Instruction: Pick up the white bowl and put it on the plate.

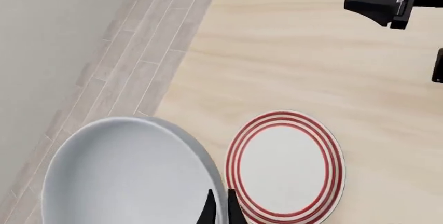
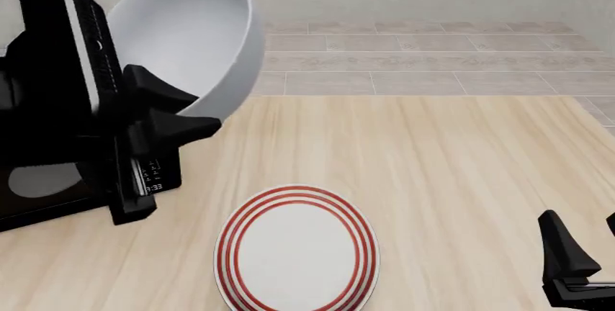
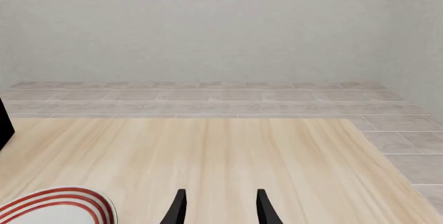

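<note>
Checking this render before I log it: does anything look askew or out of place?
Only the bowl: the left gripper holds it by the rim, lifted and tipped steeply, up-left of the plate in the front view. The plate lies flat and bare; the right gripper is open, holding nothing.

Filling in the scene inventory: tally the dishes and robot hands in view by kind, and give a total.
Bowls: 1, the white bowl, held up off the table in the left hand.
Plates: 1, the plate with red rings, lying on the table.
Hands: 2, left and the right hand.
Total: 4
</note>
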Available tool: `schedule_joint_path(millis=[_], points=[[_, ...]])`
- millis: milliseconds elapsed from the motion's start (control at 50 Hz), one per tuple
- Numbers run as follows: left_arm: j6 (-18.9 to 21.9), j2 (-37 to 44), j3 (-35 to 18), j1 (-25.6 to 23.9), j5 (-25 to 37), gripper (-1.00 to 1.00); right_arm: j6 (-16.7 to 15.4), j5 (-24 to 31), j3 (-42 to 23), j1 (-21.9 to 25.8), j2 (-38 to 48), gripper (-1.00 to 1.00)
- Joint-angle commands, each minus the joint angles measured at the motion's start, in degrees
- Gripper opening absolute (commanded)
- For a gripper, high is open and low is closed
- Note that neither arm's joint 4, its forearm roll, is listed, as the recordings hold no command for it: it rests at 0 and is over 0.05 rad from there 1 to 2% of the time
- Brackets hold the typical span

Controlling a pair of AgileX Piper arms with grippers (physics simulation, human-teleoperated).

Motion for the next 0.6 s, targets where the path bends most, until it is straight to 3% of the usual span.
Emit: schedule_joint_path(millis=[20,600], points=[[-0.5,1.0,2.1,-3.9,-2.3,-1.0,0.0,0.1,0.1,0.0,-0.1,1.0],[-3.3,4.1,9.2,-9.8,-8.7,-1.0,0.0,0.1,0.1,0.0,-0.1,1.0]])
